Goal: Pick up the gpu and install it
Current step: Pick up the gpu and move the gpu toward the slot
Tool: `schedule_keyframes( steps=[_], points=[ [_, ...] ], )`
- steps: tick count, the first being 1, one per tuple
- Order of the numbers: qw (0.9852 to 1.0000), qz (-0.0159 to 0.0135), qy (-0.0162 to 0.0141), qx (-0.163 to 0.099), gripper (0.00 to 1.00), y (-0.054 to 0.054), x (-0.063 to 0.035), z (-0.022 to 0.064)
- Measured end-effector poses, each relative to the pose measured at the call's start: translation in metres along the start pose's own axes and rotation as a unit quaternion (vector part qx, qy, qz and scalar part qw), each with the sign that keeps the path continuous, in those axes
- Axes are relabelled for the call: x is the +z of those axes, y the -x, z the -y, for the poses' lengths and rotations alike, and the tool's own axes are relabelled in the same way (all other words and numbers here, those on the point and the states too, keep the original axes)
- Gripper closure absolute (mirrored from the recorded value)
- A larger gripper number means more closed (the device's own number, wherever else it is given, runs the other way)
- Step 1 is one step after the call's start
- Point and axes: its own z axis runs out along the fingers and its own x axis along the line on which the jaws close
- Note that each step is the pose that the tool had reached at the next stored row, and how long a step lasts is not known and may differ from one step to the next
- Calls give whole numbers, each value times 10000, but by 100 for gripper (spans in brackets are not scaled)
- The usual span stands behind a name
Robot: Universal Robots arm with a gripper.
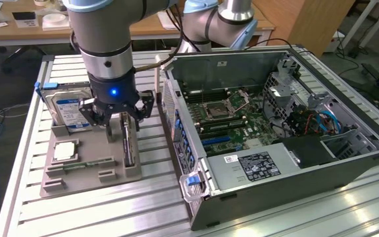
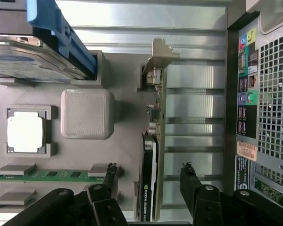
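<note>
Black gpu (image 2: 147, 186), silver bracket (image 2: 159, 57); grey tray (image 2: 125, 136); green memory stick (image 2: 47, 175); hard drive label (image 1: 71, 113) blue-white; ribbed silver bench (image 1: 110, 217); dark grey computer case (image 1: 275, 197).

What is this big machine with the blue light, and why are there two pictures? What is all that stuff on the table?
It is a robot arm. At its end sits a gripper, a claw with two fingers. One picture comes from a camera standing off to the side. The other comes from a camera on the arm's wrist, looking down past the fingers. On the metal table sits a grey holder with computer parts: a hard drive, a square chip, a green memory stick and the gpu, a card standing on its edge. Next to the holder lies an open computer case. The gripper holds nothing: it is open, with one finger on each side of the gpu, not touching it.
</note>
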Motion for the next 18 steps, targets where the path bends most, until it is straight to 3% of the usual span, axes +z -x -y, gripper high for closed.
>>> schedule_keyframes(
  steps=[11, 18],
  points=[
    [10000, 0, 0, 0, 35, -5, 201, 2],
    [10000, 0, -3, 1, 35, -7, 274, 3]
  ],
)
